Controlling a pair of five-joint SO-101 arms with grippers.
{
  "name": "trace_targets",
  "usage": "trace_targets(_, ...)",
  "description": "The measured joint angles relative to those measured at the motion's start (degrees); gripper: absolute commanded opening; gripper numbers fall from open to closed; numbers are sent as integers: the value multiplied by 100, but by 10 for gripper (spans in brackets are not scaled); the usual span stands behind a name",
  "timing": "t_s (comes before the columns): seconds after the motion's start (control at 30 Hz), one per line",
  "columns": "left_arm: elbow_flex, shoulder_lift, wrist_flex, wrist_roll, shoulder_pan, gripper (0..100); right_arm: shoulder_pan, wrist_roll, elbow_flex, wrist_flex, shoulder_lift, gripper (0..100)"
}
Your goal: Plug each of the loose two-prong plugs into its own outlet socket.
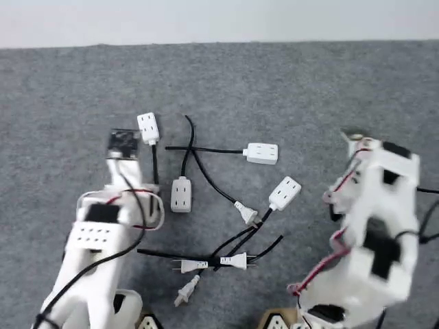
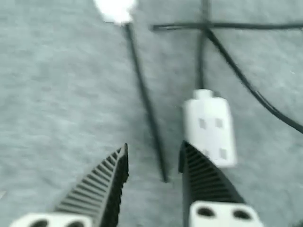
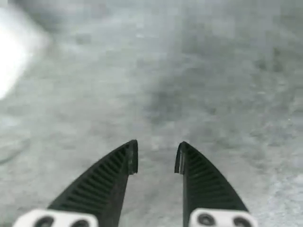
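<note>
The left gripper holds nothing. Its two black ribbed fingers stand apart, low over the grey felt table cover. One fingertip is just beside the near end of a white rectangular two-slot outlet socket, which lies flat in the middle of the cover. Its black cord leads off its far end.

A second white socket lies beyond the middle one, on the left arm's side. That socket's thin black cord runs back past the middle socket, and its end lies on the cover in the gap between the left fingers. A third white socket sits beyond the middle socket toward the right arm. A fourth white socket lies roughly level with the middle one, tilted, on that same side.

Four white two-prong plugs are all loose (none is seated in a socket). One white plug lies between the middle socket and the fourth. A second plug, a third plug and a fourth plug lie nearer the arms' bases than the middle socket, among crossing black cords.

The right gripper is also parted and empty, above bare cover. The white right arm stands well apart from the middle socket, past the fourth socket.
</note>
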Motion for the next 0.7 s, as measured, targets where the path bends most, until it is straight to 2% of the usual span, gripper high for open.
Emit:
trace_targets(0.13,26,-167,-53,-70,-519,141,-1143,-35,914,0,-1609,121)
trace_targets(0.33,26,-176,-53,-88,-1029,141,-2576,-809,1081,9,-3103,121)
trace_targets(0.43,26,-176,-53,-88,-1213,141,-3499,-1020,1090,88,-3112,117)
trace_targets(0.53,26,-176,-211,-88,-1292,141,-4176,-1099,1090,62,-2769,64)
trace_targets(0.7,26,-176,-264,-88,-1327,141,-4290,-976,1090,-475,-1705,59)
